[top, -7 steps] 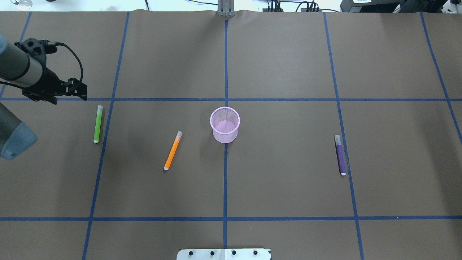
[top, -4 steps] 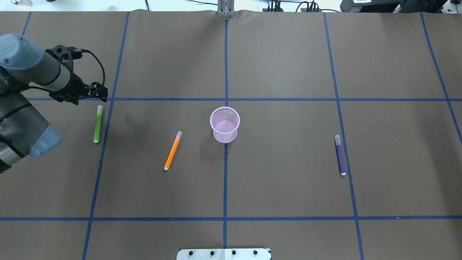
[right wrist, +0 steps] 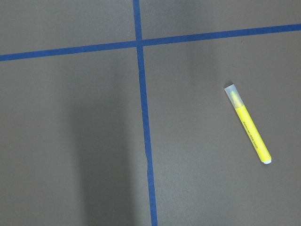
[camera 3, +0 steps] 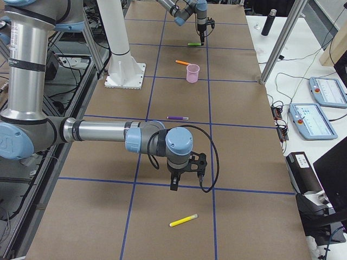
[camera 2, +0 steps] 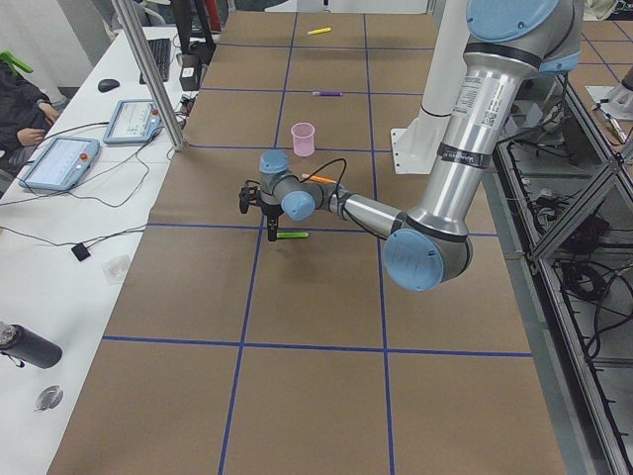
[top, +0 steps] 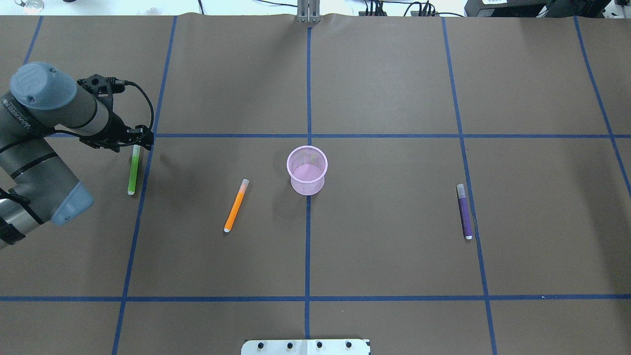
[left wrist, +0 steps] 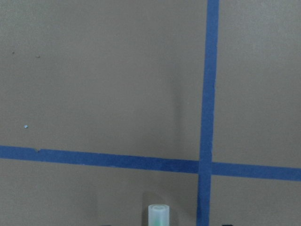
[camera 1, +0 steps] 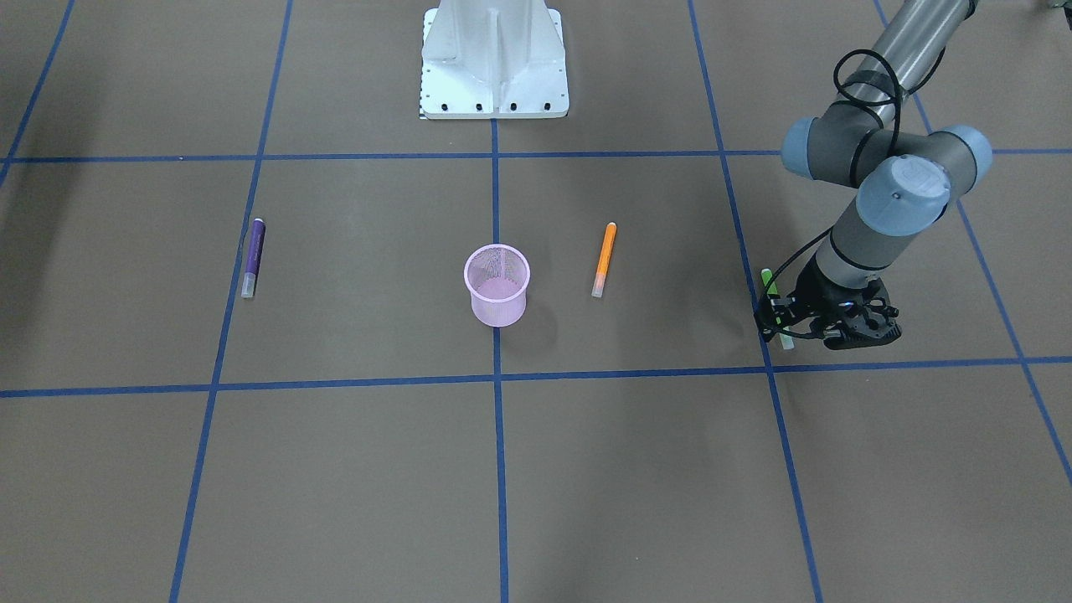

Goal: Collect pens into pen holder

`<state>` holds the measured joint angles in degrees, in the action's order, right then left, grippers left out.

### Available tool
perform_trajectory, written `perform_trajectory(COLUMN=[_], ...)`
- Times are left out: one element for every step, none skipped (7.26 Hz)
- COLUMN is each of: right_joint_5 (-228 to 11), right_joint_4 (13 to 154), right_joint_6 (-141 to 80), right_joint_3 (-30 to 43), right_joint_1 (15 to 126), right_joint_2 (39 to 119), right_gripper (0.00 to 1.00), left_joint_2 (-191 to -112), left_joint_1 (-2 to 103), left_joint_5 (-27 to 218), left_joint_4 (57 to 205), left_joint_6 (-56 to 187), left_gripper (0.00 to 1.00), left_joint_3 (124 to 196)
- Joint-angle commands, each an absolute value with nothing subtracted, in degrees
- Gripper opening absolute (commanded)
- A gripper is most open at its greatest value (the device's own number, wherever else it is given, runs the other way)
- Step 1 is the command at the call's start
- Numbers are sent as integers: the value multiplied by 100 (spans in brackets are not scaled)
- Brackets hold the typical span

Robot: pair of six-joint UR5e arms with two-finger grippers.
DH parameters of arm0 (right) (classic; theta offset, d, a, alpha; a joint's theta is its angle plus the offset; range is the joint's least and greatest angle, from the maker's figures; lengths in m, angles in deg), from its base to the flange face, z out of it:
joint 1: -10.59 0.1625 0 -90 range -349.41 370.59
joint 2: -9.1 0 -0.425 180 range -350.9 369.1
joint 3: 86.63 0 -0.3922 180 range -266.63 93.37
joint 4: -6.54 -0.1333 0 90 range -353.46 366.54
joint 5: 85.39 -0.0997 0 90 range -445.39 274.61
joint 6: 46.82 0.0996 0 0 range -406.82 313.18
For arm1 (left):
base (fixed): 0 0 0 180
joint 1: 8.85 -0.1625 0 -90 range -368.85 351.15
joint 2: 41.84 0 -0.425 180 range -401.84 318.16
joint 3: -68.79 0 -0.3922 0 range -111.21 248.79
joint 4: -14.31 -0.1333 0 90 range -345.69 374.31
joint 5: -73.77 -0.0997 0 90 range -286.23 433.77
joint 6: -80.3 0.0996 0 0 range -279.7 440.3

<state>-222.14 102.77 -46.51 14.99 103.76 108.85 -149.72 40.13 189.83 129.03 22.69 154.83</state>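
Observation:
The pink mesh pen holder stands upright and empty at the table's middle. An orange pen lies left of it, a green pen further left, and a purple pen to the right. A yellow pen lies far out on the right side and shows in the right wrist view. My left gripper hangs over the green pen's capped far end; it looks open and holds nothing. My right gripper hovers high near the yellow pen; it is wide open.
Blue tape lines divide the brown table cover into squares. The robot's white base plate sits at the near edge. A side bench along the table holds tablets and a dark bottle.
My left arm has swung right and slightly down in the overhead view. Its gripper went from left of the green pen to over the pen's capped end. The pens and holder have not moved.

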Motion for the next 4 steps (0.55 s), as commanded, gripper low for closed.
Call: perform_trajectory(right_joint_5=[-22214, -22214, -22206, -22206], right_joint_4=[10269, 10278, 10278, 10269], right_joint_6=[-4647, -4647, -4647, -4638], right_joint_3=[1497, 1497, 1497, 1497], right_joint_1=[10376, 10376, 10376, 10367], right_joint_2=[10885, 10885, 10885, 10885], right_gripper=[100, 100, 100, 100], left_joint_2=[-14942, -14942, -14942, -14942], left_joint_1=[3985, 3967, 3958, 3932], left_joint_5=[18978, 18978, 18978, 18978], left_joint_4=[12901, 12901, 12901, 12901], left_joint_6=[2282, 2282, 2282, 2274], left_gripper=[57, 52, 49, 48], left_joint_3=[15483, 15483, 15483, 15483])
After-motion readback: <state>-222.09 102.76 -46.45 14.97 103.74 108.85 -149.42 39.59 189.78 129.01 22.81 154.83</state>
